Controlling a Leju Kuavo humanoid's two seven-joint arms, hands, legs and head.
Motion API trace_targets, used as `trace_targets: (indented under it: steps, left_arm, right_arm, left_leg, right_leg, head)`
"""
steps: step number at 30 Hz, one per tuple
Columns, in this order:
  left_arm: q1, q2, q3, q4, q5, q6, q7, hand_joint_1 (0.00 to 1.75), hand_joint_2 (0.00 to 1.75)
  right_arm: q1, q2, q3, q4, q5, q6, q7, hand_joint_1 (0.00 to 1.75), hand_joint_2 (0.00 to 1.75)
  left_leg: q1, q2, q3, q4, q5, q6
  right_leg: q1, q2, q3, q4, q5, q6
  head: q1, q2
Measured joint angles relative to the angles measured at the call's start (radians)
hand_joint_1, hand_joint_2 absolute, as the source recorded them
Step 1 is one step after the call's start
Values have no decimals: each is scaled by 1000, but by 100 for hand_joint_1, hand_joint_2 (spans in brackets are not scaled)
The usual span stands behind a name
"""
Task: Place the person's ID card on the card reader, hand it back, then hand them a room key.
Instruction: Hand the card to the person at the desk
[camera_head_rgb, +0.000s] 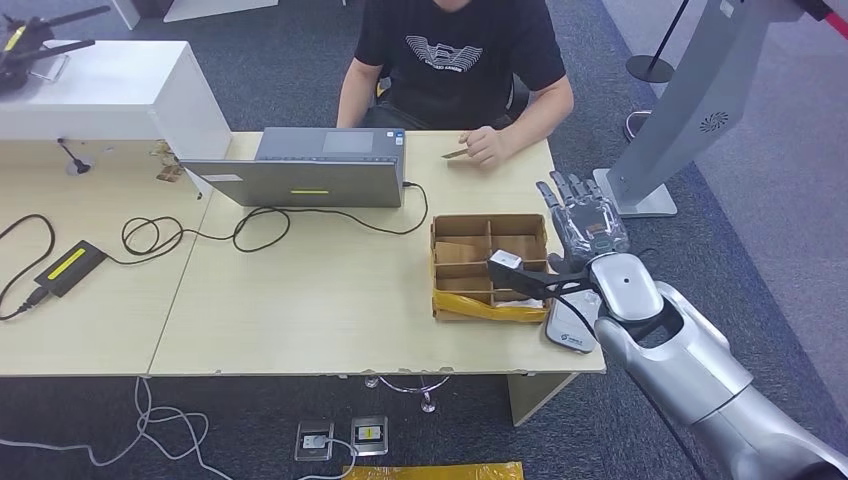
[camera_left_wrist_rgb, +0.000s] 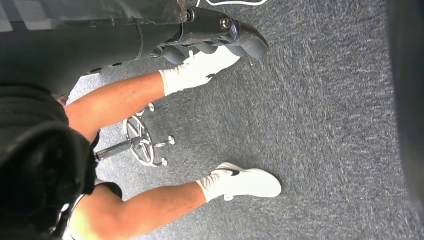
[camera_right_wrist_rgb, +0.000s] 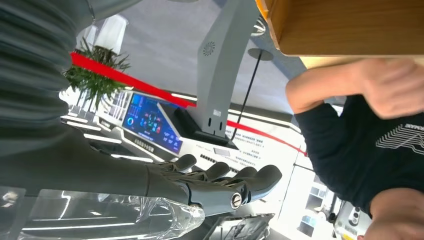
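A person in a black T-shirt (camera_head_rgb: 455, 55) sits across the table and holds a small card (camera_head_rgb: 456, 155) flat by the far edge with one hand (camera_head_rgb: 490, 146). My right hand (camera_head_rgb: 585, 222) hovers open, fingers straight and spread, over the table's right edge, beside the cardboard box (camera_head_rgb: 441, 268) and short of the person's hand. In the right wrist view that hand (camera_right_wrist_rgb: 215, 185) holds nothing, with the person's hand (camera_right_wrist_rgb: 395, 87) beyond it. The white card reader (camera_head_rgb: 572, 328) lies by the front right corner under my forearm. My left hand (camera_left_wrist_rgb: 215, 35) hangs low, holding nothing.
A grey laptop (camera_head_rgb: 310, 170) stands at the table's back middle, its cables running left to a black power brick (camera_head_rgb: 70, 265). A white cabinet (camera_head_rgb: 100, 90) is back left. A grey kiosk stand (camera_head_rgb: 690, 110) rises right of the table. The person's legs (camera_left_wrist_rgb: 150, 200) and a chair base (camera_left_wrist_rgb: 140, 142) are beneath.
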Motion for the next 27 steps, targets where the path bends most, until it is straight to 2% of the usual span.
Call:
trace_targets:
  steps: [13, 17, 18, 21, 22, 27]
  left_arm:
    - [1, 0, 0, 0, 0, 9, 0, 0, 0]
    - [6, 0, 0, 0, 1, 20, 0, 0, 0]
    - [12, 0, 0, 1, 6, 30, 0, 0, 0]
    - [36, 3, 6, 4, 36, 66, 0, 0, 0]
    - [40, 4, 8, 4, 41, 69, 0, 0, 0]
    - [49, 10, 9, 4, 58, 73, 0, 0, 0]
  right_arm:
    - [5, 7, -15, -1, -41, -1, -21, 0, 175]
    - [28, 11, -52, -33, -111, 20, -29, 0, 175]
    - [48, 2, -83, -75, -163, 51, -7, 0, 175]
    - [135, -95, -200, -298, -375, 173, 159, 0, 175]
    - [152, -126, -219, -349, -410, 191, 201, 0, 175]
    - [184, -199, -234, -452, -483, 191, 259, 0, 175]
  left_leg:
    - [0, 0, 0, 0, 0, 0]
    - [0, 0, 0, 0, 0, 0]
    - [0, 0, 0, 0, 0, 0]
    - [0, 2, 1, 0, 0, 0]
    - [0, 2, 1, 0, 0, 0]
    - [0, 3, 1, 0, -1, 0]
  right_leg:
    - [0, 0, 0, 0, 0, 0]
    - [0, 0, 0, 0, 0, 0]
    - [0, 0, 0, 0, 0, 0]
    - [0, 1, 0, -1, 0, 0]
    - [0, 1, 0, -1, 0, 0]
    - [0, 1, 0, -1, 0, 0]
  head:
    - [0, 0]
    - [0, 0]
    - [0, 0]
    - [0, 0]
    - [0, 0]
    - [0, 0]
